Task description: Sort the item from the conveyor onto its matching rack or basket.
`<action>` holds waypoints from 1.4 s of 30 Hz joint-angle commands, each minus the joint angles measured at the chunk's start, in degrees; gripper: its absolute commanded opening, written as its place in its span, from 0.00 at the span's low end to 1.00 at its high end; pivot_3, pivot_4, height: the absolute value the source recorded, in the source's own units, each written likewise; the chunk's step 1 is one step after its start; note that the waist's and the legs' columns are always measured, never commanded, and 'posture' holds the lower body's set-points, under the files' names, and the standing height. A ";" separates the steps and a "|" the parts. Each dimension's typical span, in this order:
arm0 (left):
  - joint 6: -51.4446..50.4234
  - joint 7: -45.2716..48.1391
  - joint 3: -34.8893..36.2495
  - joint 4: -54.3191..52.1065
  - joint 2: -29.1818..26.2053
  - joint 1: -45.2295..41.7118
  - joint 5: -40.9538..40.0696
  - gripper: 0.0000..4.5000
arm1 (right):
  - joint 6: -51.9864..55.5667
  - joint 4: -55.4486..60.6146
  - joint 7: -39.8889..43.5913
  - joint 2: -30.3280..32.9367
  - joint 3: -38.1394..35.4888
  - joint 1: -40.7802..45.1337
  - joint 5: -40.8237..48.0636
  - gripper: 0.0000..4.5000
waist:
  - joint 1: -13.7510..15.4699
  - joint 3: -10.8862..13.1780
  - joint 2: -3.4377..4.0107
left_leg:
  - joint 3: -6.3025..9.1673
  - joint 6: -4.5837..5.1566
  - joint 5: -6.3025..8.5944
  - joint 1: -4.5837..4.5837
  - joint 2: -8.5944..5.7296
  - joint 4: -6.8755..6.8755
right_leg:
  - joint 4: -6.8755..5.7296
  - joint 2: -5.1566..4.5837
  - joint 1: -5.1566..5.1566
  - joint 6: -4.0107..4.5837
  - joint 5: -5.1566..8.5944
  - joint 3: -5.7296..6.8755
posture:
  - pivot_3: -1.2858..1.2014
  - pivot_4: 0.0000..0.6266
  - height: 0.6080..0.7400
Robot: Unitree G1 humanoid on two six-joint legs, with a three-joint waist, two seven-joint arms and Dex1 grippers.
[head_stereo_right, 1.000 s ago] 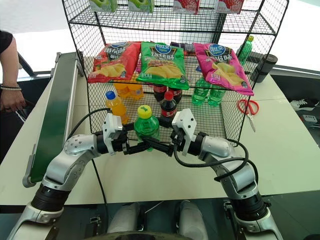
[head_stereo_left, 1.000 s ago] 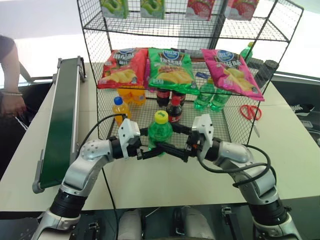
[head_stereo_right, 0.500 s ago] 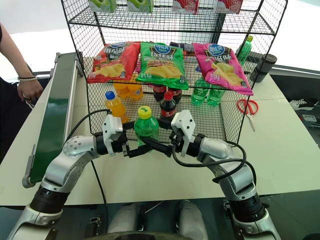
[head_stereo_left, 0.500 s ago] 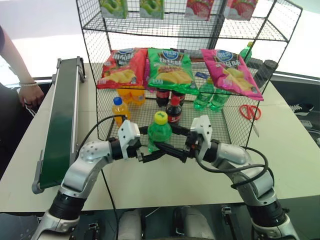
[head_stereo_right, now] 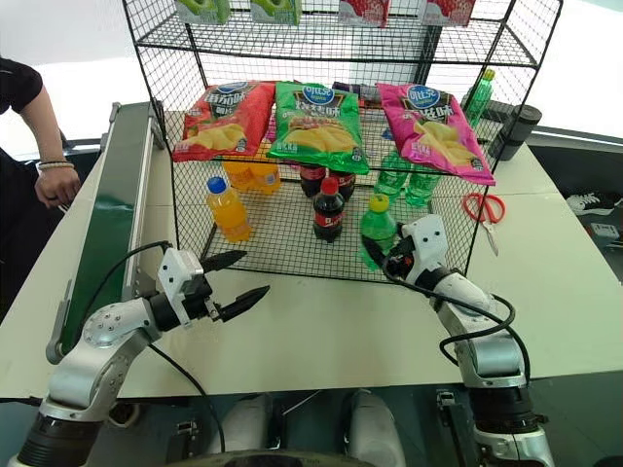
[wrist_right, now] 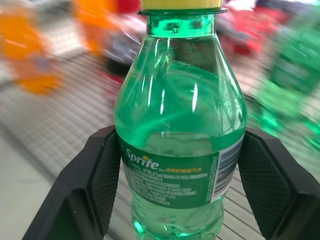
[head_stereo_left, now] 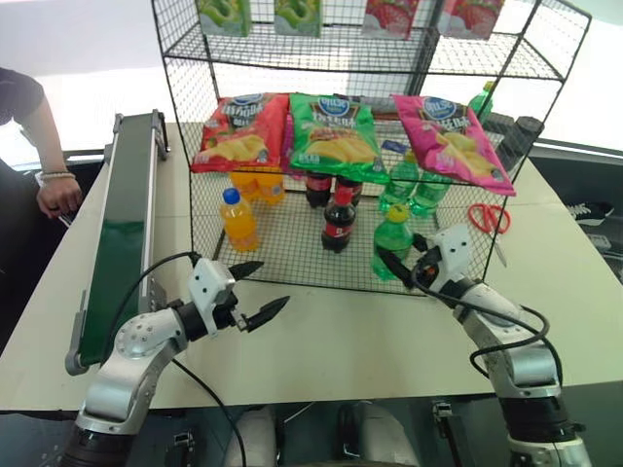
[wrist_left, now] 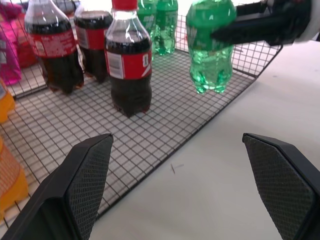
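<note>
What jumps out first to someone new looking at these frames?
The green bottle with the yellow cap, clamped in the right gripper at the front right of the black wire rack's lowest tier, near the cola bottle. Next, the left gripper, jaws wide open and empty, over the table in front of the rack. Above hang three bright crisp bags on the slanted tier.

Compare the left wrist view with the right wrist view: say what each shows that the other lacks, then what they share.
Left wrist only: the left gripper, open over the table; a cola bottle upright on the lowest tier; the green bottle's base, hanging above that tier.
Right wrist only: the yellow cap and label.
Both: the green bottle clamped in the right gripper.
</note>
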State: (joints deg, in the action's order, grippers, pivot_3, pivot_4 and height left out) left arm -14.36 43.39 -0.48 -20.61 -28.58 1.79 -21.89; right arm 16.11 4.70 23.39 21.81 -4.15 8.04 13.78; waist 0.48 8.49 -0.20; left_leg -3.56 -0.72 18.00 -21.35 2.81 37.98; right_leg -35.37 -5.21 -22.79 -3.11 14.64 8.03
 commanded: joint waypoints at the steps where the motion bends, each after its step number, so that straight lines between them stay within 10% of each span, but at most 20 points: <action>1: 0.21 -1.21 -0.35 -2.92 0.54 -1.15 0.16 0.98 | -8.05 -4.58 -4.72 -2.28 -2.21 4.11 -2.98 0.64 | -0.18 0.01 0.06 | -0.01 0.00 0.00 0.00 0.00 0.00 | -0.02 0.03 -0.01 0.00 0.00 -0.01 | 0.52 0.24 0.97; 18: -0.12 -2.53 -2.37 -3.29 1.12 -3.00 0.28 0.98 | -18.36 -22.07 -9.72 -8.60 -4.69 11.88 -3.10 0.64 | -0.28 0.00 0.11 | -0.04 -0.02 -0.02 0.08 0.05 0.01 | -0.08 0.03 0.05 0.00 -0.01 -0.11 | 0.52 0.24 0.97; 21: -0.08 -2.54 -2.47 -3.12 1.12 -3.14 0.31 1.00 | -18.31 -21.04 -9.23 -8.58 -4.82 11.14 -2.82 0.96 | -0.41 -0.01 0.12 | -0.04 -0.02 -0.02 0.08 0.06 0.01 | -0.10 0.03 0.04 0.00 -0.01 -0.11 | 0.52 0.24 0.97; 24: -0.04 -2.50 -2.54 -3.00 1.08 -3.27 0.24 1.00 | -19.18 -19.47 -9.22 -7.55 -4.43 10.18 -4.24 0.98 | -0.44 -0.01 0.12 | -0.04 -0.02 -0.02 0.08 0.06 0.01 | -0.10 0.03 0.04 0.00 -0.01 -0.11 | 0.52 0.24 0.97; 42: -5.23 -2.85 -0.72 -1.02 -0.62 -3.52 -0.87 1.00 | -3.38 15.34 16.27 15.47 -10.67 -15.15 9.16 0.98 | 0.23 -0.07 0.25 | -0.02 0.00 -0.01 0.07 0.04 0.01 | 0.02 0.03 0.06 0.00 0.00 -0.08 | 0.52 0.24 0.97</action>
State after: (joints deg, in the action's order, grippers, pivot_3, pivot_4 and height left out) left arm -19.63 40.60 -2.92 -20.89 -28.47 -1.63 -22.55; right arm 11.11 15.27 37.78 35.67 -11.35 -6.65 19.62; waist 0.71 8.43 0.05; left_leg -3.58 -0.72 18.00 -21.28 2.85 37.99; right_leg -35.35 -5.19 -22.72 -3.11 14.64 7.95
